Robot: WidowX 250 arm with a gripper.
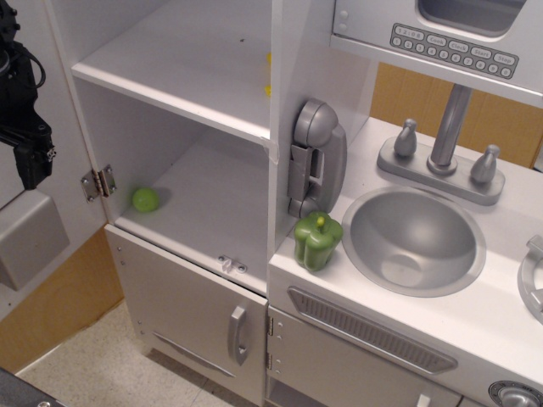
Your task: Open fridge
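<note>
- White fridge fills the left half of the view, its large door swung wide to the left edge so the shelved inside is bare to see; a metal hinge joins door and cabinet.
- White sink unit stands to the right of the fridge, with a round grey basin, a grey tap behind it and a grey vent in its front.
- Below the open compartment sits a smaller white door with a short grey handle, closed.
- Grey box on the inner face of the big door sits just under my gripper.
- My gripper hangs black at the left edge, close against the open door; I cannot tell whether its fingers are spread or pressed together.
- Grey toy phone hangs on the fridge's right side wall.
- Green pepper stands upright beside the basin, below the phone.
- Small green ball lies on the fridge's lower shelf, near the hinge.
</note>
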